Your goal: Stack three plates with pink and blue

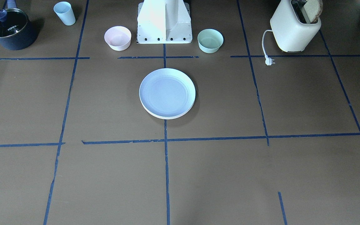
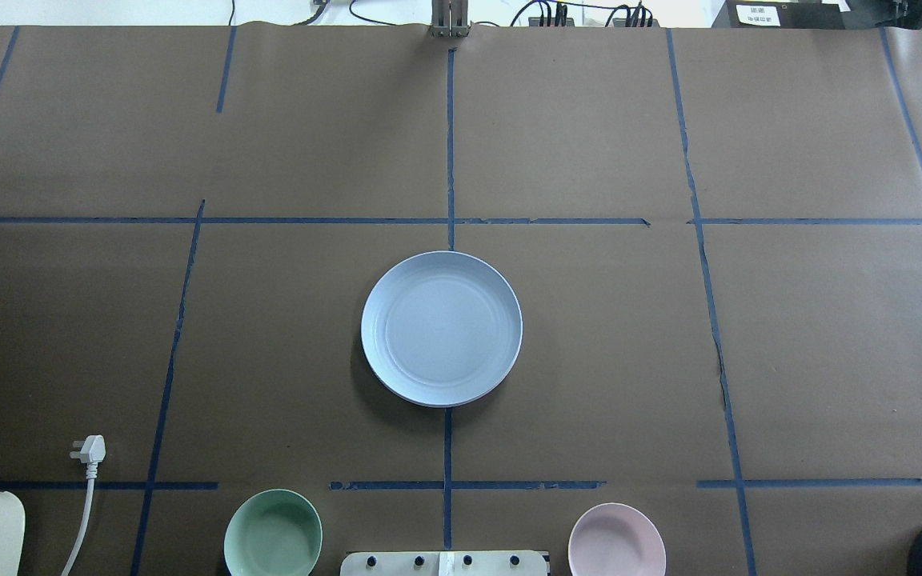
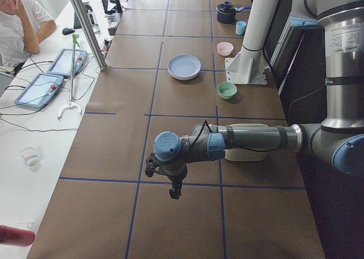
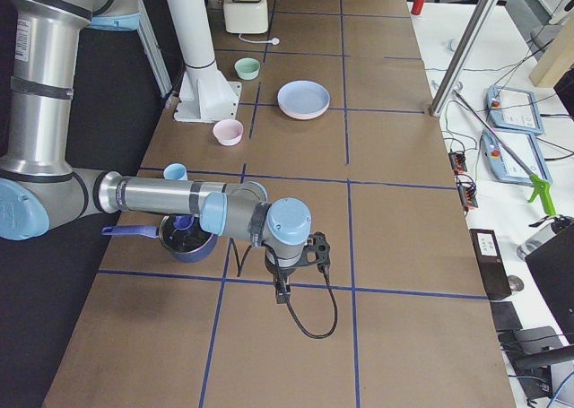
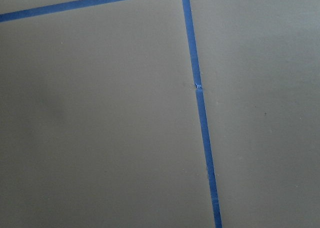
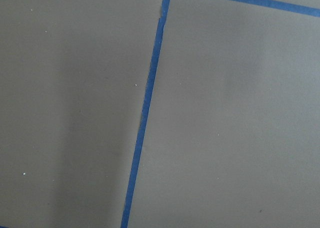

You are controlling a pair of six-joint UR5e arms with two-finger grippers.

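1. Three plates were judged to be piled in one stack (image 1: 167, 93) at the middle of the front-facing view. The blue plate (image 2: 441, 328) lay on top, and paler rims showed under its lower edge. Their colours were too faint to be told apart.
2. The left gripper (image 3: 174, 190) was seen only in the lower middle of the left side view, pointed down over the surface (image 1: 261, 175). The stack sat well apart from it, in the upper middle of that frame.
3. The right gripper (image 4: 282, 290) was seen likewise in the lower middle of the right side view, with the stack far up the frame. Neither arm was clearly the nearer.
4. Whether either gripper was spread or pressed together could not be told. Nothing was seen held in either, and both wrist views showed only bare surface and blue tape lines (image 5: 200, 102).
5. No long axis was offered by the round plates, so any approach was judged equal.
6. A pink bowl (image 1: 117, 38) and a mint bowl (image 1: 210, 40) flanked the robot base (image 1: 164, 23) at the top of the front-facing view. A cup (image 1: 64, 13) and pot (image 1: 9, 28) stood at upper left, a toaster (image 1: 295, 28) with its plug (image 1: 269, 61) at upper right. None of these touched the stack.
7. The stacking was judged complete, with no further move needed.
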